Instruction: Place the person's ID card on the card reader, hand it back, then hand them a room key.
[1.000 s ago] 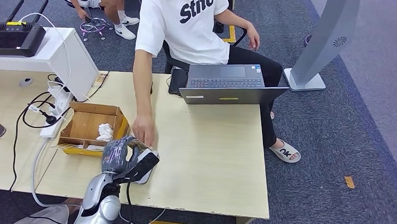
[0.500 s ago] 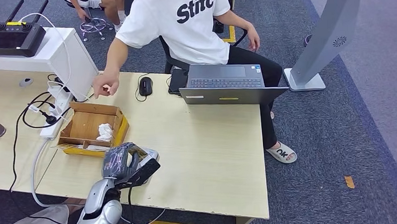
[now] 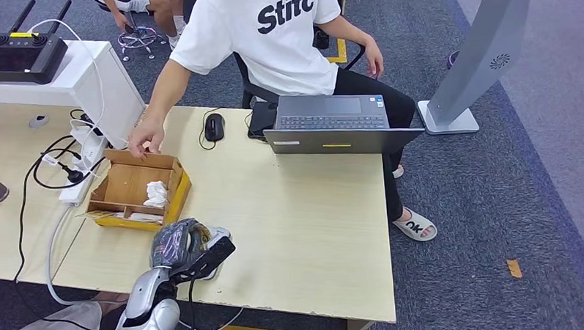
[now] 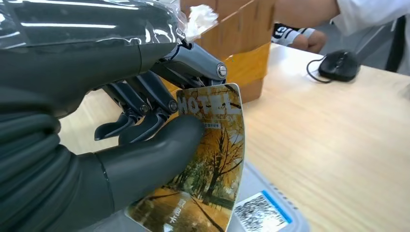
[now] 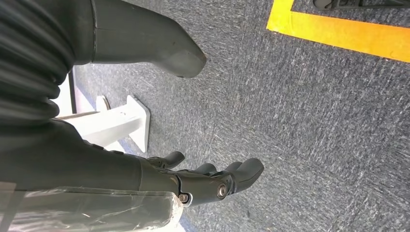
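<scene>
- Head view: my left hand [image 3: 180,244] hovers low over the near edge of the surface [image 3: 298,209], right above the card reader [image 3: 217,237]. The person's hand [image 3: 145,138] is well apart from mine, at the far rim of the cardboard box [image 3: 134,187]. From this height I cannot make out what my fingers hold.
- Left wrist view: here it is plain. My thumb and fingers [image 4: 145,101] pinch a room key [image 4: 205,159], a card printed with HOTEL and autumn trees, held edge-up just above the grey reader with its code sticker [image 4: 261,212]. The mouse [image 4: 338,65] lies farther off on the surface.
- Right wrist view: my right hand [image 5: 208,181] hangs beside me over the carpeted floor [image 5: 314,121], fingers loosely spread, holding nothing.
- Risk, as I judge it: the grip covers only part of the card, so a quick swing toward the person could let it twist or slip out onto the reader. Their hand is busy at the box, so offering the card before they turn back may leave it hanging with no one to take it.
</scene>
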`<state>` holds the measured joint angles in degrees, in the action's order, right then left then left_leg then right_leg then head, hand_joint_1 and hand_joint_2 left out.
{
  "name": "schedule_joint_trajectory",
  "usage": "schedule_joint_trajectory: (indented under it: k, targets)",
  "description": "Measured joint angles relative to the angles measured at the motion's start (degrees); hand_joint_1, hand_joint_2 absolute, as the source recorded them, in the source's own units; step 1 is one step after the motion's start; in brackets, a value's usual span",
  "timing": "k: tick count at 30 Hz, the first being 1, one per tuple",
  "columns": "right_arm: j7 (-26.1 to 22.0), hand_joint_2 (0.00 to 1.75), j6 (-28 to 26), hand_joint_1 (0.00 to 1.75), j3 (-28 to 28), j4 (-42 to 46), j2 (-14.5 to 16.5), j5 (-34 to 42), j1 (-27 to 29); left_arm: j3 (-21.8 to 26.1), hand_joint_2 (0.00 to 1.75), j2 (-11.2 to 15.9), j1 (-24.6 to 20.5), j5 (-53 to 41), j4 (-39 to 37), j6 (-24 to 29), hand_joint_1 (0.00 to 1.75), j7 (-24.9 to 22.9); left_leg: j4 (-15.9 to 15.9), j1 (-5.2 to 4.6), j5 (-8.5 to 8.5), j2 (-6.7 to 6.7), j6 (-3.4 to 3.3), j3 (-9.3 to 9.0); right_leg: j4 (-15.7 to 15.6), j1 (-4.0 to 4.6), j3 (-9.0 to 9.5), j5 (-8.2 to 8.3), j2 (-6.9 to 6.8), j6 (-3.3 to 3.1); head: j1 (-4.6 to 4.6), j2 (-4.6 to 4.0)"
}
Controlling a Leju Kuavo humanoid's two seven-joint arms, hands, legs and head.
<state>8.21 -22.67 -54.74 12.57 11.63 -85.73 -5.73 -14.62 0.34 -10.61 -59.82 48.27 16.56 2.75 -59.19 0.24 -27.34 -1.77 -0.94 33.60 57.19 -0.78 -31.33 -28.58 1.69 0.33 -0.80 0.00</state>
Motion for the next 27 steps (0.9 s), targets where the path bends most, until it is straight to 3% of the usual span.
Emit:
schedule_joint_trajectory:
  k: [6, 16, 27]
  targets:
    - [-0.67, 1.75, -0.23, 0.0, 0.01, 0.0, 0.0, 0.81, 0.24, 0.67, 1.75, 2.14, 0.02, -0.25, 2.03, 1.94, 1.75, -0.3, 0.0, 0.04, 0.02, 0.02, 0.02, 0.0, 0.01, 0.03, -0.03, 0.0, 0.01, -0.01, 0.02, 0.0]
    - [-1.78, 1.75, -0.54, 0.0, 0.01, 0.0, -0.01, 1.75, 1.17, 5.77, 1.75, 13.95, -6.95, -2.31, 18.31, -2.94, 1.75, -2.66, 0.0, 0.33, 0.13, -0.04, 0.2, 0.04, 0.09, 0.19, -0.07, 0.05, -0.01, -0.08, 0.0, 0.0]
    - [-1.78, 1.75, -0.42, 0.0, 0.01, 0.0, 0.0, 1.76, 1.16, 6.68, 1.75, 17.4, -8.94, -4.74, 22.05, -2.85, 1.75, -3.56, -0.01, 0.32, 0.13, -0.03, 0.2, 0.06, 0.08, 0.18, -0.11, 0.05, -0.01, -0.09, 0.01, 0.0]
